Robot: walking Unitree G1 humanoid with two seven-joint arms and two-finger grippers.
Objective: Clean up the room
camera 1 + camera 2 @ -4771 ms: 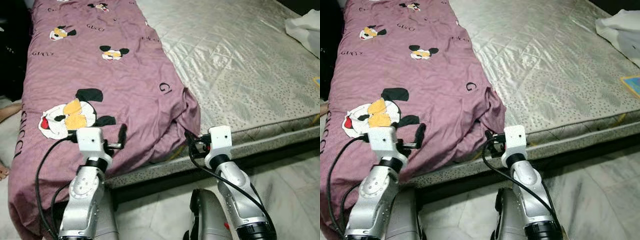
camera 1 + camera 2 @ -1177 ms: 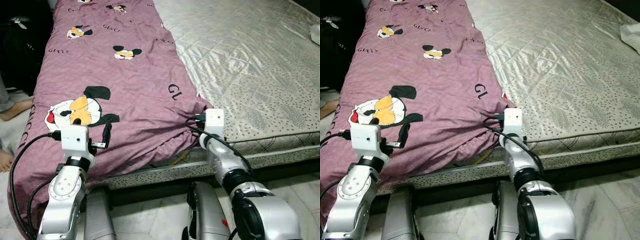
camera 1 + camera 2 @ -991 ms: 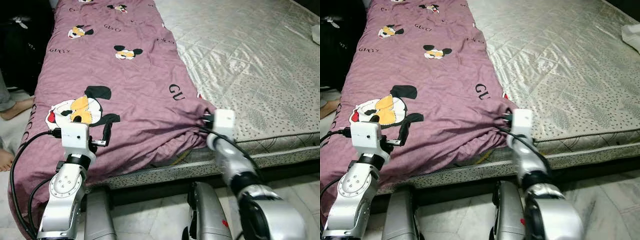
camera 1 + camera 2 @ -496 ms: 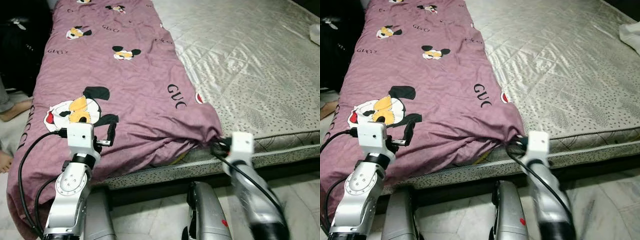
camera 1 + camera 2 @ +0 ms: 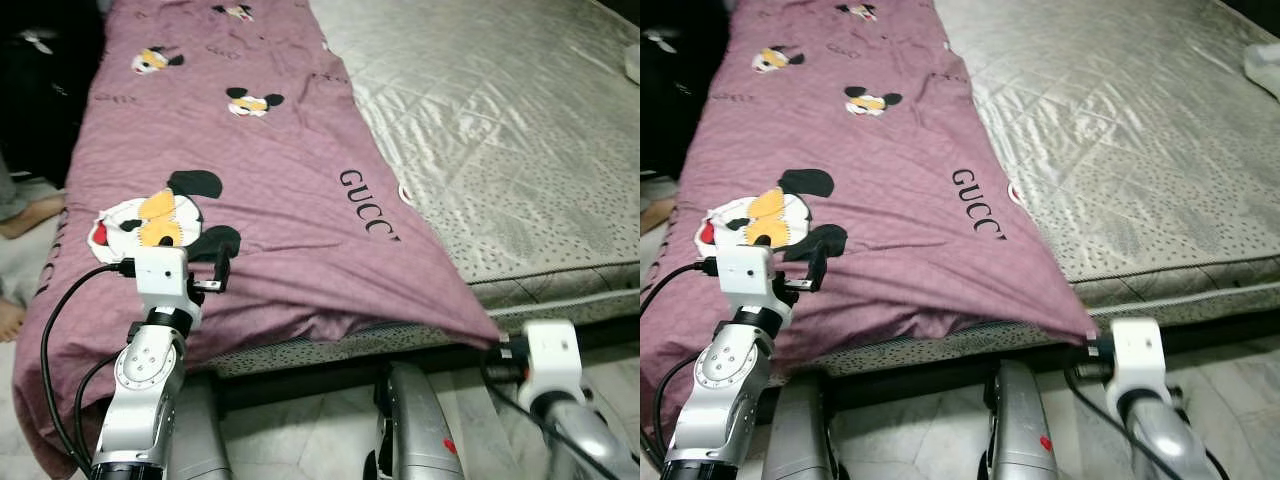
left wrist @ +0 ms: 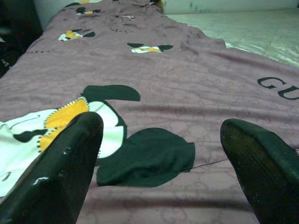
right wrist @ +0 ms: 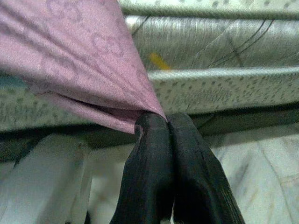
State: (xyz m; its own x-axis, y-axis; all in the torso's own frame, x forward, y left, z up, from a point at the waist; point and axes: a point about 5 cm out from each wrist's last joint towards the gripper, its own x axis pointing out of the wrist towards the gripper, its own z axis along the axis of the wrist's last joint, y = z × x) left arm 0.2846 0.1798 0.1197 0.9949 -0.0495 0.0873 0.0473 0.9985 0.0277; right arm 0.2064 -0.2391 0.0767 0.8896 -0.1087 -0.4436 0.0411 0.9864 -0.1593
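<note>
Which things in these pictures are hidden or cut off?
- Quilt: far end leaves the eye views' top edge.
- White cloth: cut by the right edge.
- Person's foot: cut by the left edge.
- Right gripper: in the eye views, its own white body partly hides its fingers.

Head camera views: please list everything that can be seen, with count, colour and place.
duvet cover: one, mauve with cartoon mouse prints and black lettering, spread along the left part of the bed, one corner drawn past the foot edge.
mattress: one, silver-grey quilted, bare to the right of the cover.
white cloth: one, at the far right edge of the bed.
person's feet: bare, on the floor left of the bed.
left pincer: black, open, at the cover by the big mouse print.
right pincer: black, shut on the cover's corner.
</note>
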